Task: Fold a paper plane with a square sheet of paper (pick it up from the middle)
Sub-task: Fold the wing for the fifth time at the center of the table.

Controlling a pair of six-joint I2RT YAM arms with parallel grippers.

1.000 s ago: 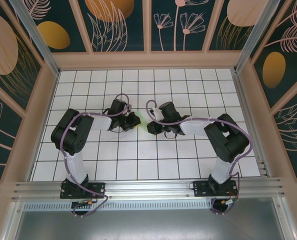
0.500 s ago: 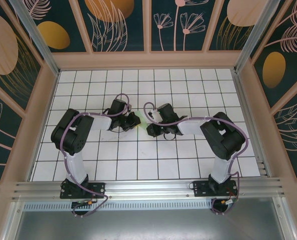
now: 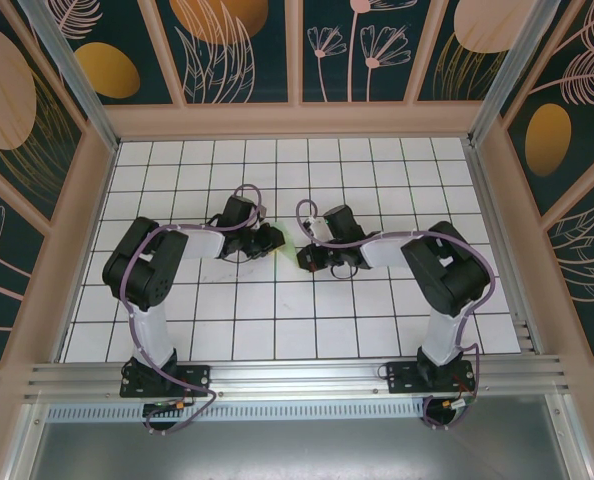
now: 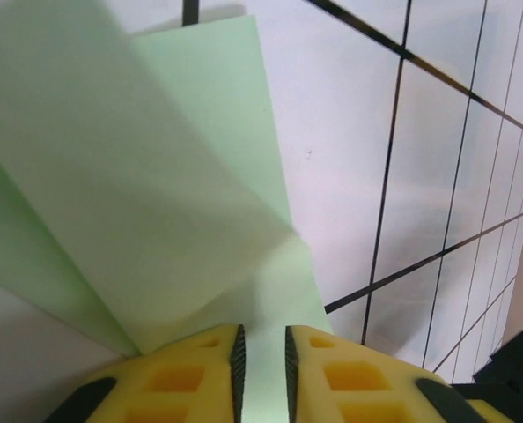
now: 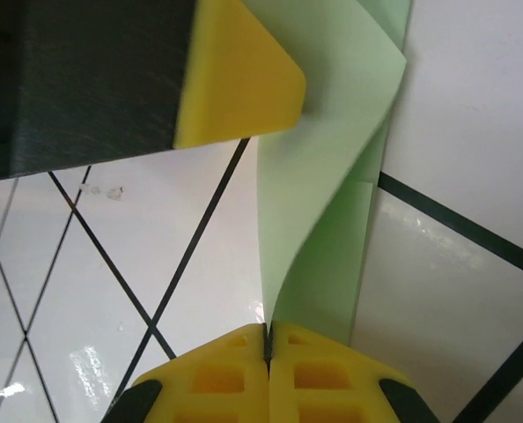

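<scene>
I have the pale mint-green paper sheet [image 5: 332, 176], already creased into overlapping flaps, at the middle of the overhead frame. It lies between my two end effectors, over the white gridded desk [image 4: 349, 176].

My right end effector [image 5: 268, 339] is closed tight on one edge of it. In its own camera the paper rises from the yellow fingertips at bottom centre and curls toward the upper right, so its long axis runs straight away from that grip.

My left end effector [image 4: 262, 352] stands narrowly apart, with a strip of green showing through the gap. From there the paper fans out to the upper left of that frame. I judge the gap too wide to be pinching so thin a sheet.

In the right wrist camera, a yellow pad of the left one appears to sit against the paper near the top. So the right arm has the hold, and I judge the coming crease turns on the left working along that axis.
</scene>
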